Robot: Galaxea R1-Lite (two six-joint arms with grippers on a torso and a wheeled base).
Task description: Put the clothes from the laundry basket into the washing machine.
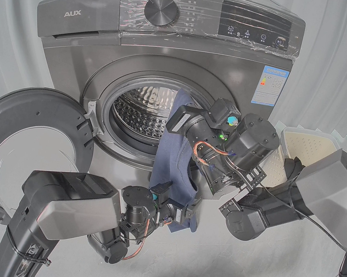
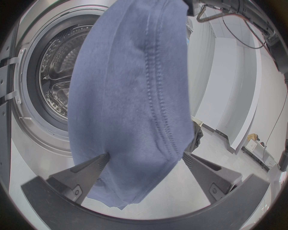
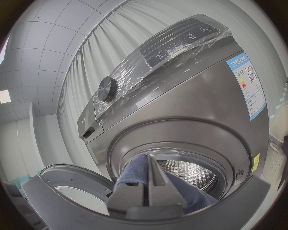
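Currently, my right gripper (image 3: 148, 163) is pinched together on the top fold of a blue garment (image 1: 174, 162), a soft, fleecy knit with 2 rows of stitching along a seam. I hold that fold at the upper rim of the washing machine (image 1: 108, 54) opening, and the cloth hangs down in 1 long drape over the front of the port, outside the drum (image 1: 144, 108). The drum is shiny steel, dimpled and perforated.

My left gripper (image 2: 144, 161) sits low, at the bottom of the drape. Its 2 wedge-shaped black fingers (image 2: 90, 169) are spread wide, with the rounded lower end of the garment hanging between them and brushing the tips.

The machine's body is smooth dark grey metal, with a round ribbed knob (image 1: 161, 11) on a panel under crinkled clear film. Its round door (image 1: 26, 148), a dark ring around a glass bowl, stands swung open on my left. On my right, beside the machine, is the laundry basket (image 1: 312, 134), cream plastic with a grid of small holes, and a dark crumpled garment (image 1: 293, 166) lies in it.
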